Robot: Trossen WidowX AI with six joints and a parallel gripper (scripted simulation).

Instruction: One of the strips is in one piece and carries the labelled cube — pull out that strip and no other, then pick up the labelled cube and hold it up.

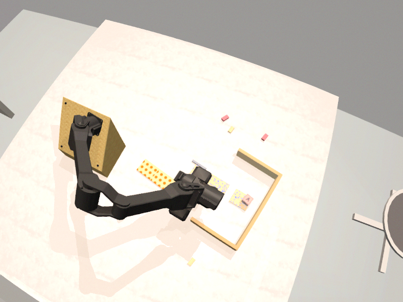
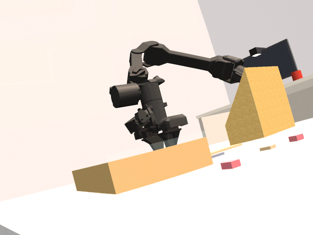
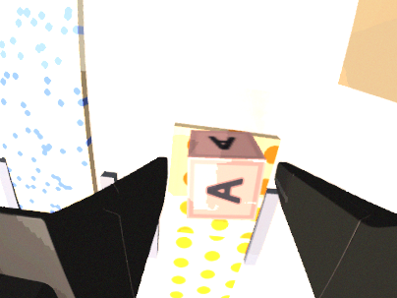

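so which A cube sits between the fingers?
The A cube on the orange-dotted strip, seen by the wrist camera. The other A cube sits inside the wooden frame.
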